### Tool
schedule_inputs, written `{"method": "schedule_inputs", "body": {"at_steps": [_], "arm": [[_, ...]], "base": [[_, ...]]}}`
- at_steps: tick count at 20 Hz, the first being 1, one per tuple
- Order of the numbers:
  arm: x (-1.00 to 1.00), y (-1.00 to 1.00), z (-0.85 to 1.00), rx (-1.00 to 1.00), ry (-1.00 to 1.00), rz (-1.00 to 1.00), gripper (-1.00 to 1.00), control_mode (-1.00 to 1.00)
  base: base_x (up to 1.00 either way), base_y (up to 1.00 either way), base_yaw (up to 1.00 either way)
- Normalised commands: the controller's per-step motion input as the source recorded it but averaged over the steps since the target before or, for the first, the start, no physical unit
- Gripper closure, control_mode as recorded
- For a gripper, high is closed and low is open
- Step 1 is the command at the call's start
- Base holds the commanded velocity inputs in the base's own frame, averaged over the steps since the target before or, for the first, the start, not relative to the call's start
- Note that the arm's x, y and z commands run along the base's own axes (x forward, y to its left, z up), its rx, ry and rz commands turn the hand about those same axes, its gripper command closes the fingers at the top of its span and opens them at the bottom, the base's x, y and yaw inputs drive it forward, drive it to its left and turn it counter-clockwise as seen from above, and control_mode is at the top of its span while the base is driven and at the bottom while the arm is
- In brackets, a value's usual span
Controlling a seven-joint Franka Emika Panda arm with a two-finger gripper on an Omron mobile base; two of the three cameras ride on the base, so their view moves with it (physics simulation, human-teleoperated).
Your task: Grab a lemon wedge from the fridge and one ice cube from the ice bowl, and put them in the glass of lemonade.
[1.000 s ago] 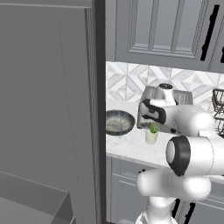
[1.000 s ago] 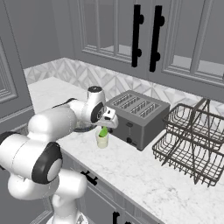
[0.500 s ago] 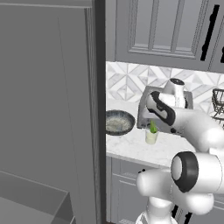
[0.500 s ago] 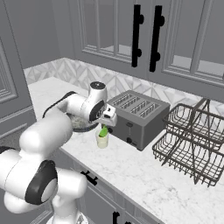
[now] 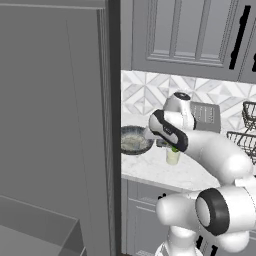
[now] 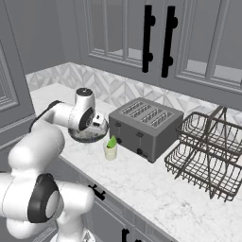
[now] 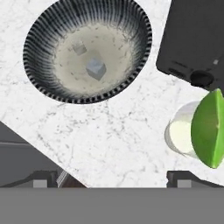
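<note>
I count one fridge, tall and dark grey, filling the left of my left base view with its door edge beside the counter; one boxy grey toaster and one wire rack to its right; one ice bowl; one glass of lemonade; one lemon wedge; and two ice cubes in the bowl, one larger near the middle and a smaller one farther back. My gripper hangs above the marble counter with its two dark tips spread wide apart, holding nothing and touching nothing; bare counter lies between them. The bowl is wide and shallow, with a dark striped rim and a speckled whitish inside, and sits on the counter just left of the toaster. The glass is a small clear tumbler with pale yellow-green liquid, standing near the toaster's front corner, to the right of the bowl and apart from it. The wedge, bright green, rests in the glass's mouth, sticking up over the rim.
</note>
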Motion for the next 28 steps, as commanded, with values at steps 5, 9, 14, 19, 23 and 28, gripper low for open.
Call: {"method": "schedule_inputs", "body": {"at_steps": [5,9,14,19,23,28], "arm": [[0.70,0.59,0.00,0.00,0.07,0.15,-1.00,-1.00],[0.69,0.17,-0.01,-0.11,0.04,0.01,-1.00,-1.00],[0.31,0.04,-0.20,-0.20,0.12,0.03,-1.00,-1.00],[0.08,0.01,-0.42,-0.11,0.12,0.01,-1.00,-1.00],[0.11,0.00,-0.40,-0.05,0.07,0.04,-1.00,-1.00],[0.28,0.00,-0.36,-0.02,0.02,0.05,-1.00,-1.00]], "base": [[0.00,0.00,0.00],[0.00,0.00,0.00],[0.00,0.00,0.00],[0.00,0.00,0.00],[0.00,0.00,0.00],[0.00,0.00,0.00]]}}
